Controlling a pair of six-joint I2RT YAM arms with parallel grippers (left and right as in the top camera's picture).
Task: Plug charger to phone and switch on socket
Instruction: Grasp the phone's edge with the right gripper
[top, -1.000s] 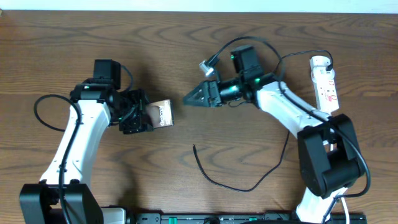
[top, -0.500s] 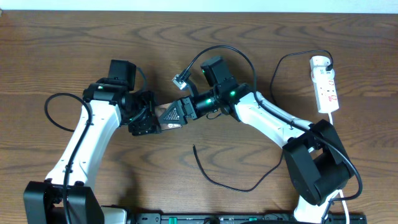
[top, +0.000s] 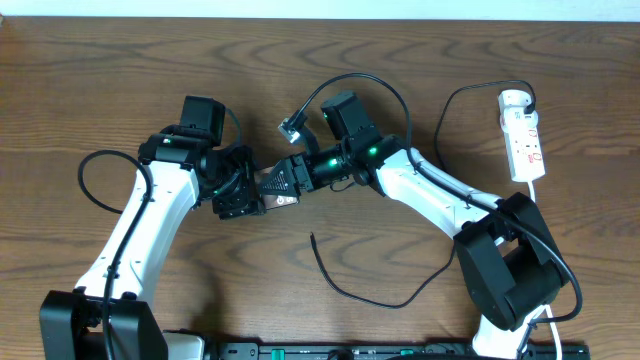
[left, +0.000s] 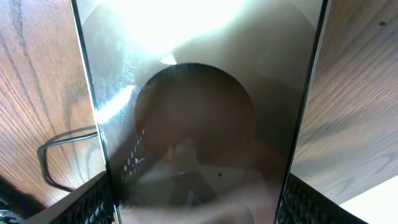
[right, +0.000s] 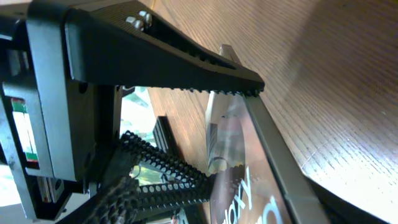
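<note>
Nearest the robot's base, on the table (top: 100, 80): charger (top: 345, 292), lying loose in a wide curve, small connector (top: 313, 238) at its free end, untouched and well apart from either end effector.

Mid-table, held between the two arms: phone (top: 272, 190), dark, white lettering on one face.

Left end effector (top: 238, 200): clamped across the phone's width, pads at both long edges.

Right end effector (top: 283, 180): fingers set either side of the phone's other end, upper tip touching its edge, lower finger partly hidden behind the face; firm hold or not, cannot tell.

Far right: socket (top: 523, 135), white strip with red markings, flat on the table, charger's black lead running up to its far end; plug seating and switch position too small to tell.

Containers: none in view.

Step in hand, by judgement: phone shared or steadied between two arms, ahead of plugging.

Next move calls for: one secure hold on the phone with its port end left clear, then a free end effector sent down for the connector; thin lead likely to slip or twist.
</note>
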